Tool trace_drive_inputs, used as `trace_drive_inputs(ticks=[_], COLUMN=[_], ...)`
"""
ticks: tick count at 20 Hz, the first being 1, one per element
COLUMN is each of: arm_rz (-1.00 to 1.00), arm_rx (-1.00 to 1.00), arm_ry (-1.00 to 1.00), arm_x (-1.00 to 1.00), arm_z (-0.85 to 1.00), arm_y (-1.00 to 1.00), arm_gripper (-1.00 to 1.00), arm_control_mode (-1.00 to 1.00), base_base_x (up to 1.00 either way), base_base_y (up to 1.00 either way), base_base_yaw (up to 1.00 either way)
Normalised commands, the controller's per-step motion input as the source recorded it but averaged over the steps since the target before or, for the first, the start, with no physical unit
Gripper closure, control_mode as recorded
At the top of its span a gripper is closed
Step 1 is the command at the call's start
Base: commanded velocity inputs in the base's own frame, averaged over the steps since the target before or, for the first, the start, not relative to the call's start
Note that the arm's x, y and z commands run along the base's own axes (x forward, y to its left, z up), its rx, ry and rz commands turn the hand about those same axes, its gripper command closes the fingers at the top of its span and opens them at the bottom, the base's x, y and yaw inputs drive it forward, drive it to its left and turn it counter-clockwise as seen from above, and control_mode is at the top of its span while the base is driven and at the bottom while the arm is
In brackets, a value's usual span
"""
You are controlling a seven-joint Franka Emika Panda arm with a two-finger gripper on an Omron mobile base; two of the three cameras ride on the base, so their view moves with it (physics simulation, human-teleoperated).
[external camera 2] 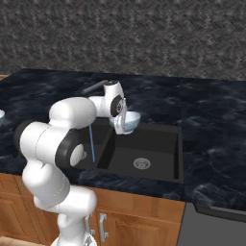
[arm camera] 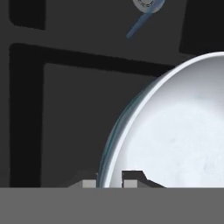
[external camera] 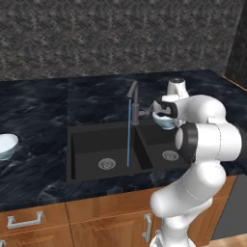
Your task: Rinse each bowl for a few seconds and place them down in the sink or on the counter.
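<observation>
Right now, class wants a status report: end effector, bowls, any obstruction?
End effector shut on rim of small glossy white bowl, held above matte black double sink. Faucet stream running in other basin. Second white bowl on black counter. No obstruction seen.

The counter (external camera: 43, 111) is glossy black with pale veining, running wide from left to right and back to the grey speckled wall (external camera: 116, 34). Set into its middle is the sink (external camera: 87, 144) — matte black, two basins side by side, a round silver drain (external camera: 107, 164) in the left one and another (external camera: 170, 155) in the right. A dark faucet (external camera: 134, 103) rises from the far rim between the basins. One bowl (external camera: 6, 145) sits on the counter at the far left — well apart from the sink.
</observation>
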Motion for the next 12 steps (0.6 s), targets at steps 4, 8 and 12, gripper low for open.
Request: trace_drive_inputs(ticks=[4,8,12], arm_rz=[-0.31,-0.30,-0.26], arm_rx=[0.00,0.00,0.00], arm_ry=[-0.03,-0.06,-0.07], arm_x=[-0.01,-0.03,-0.11], arm_z=[0.01,0.04,0.10], arm_y=[-0.36,-0.34,-0.39], arm_gripper=[1.00,1.00,1.00], arm_control_mode=[-1.00,-1.00,-1.00], base_base_x=[0.00,0.00,0.00], base_base_y=[0.00,0.00,0.00], base_base_yaw=[0.00,0.00,0.00])
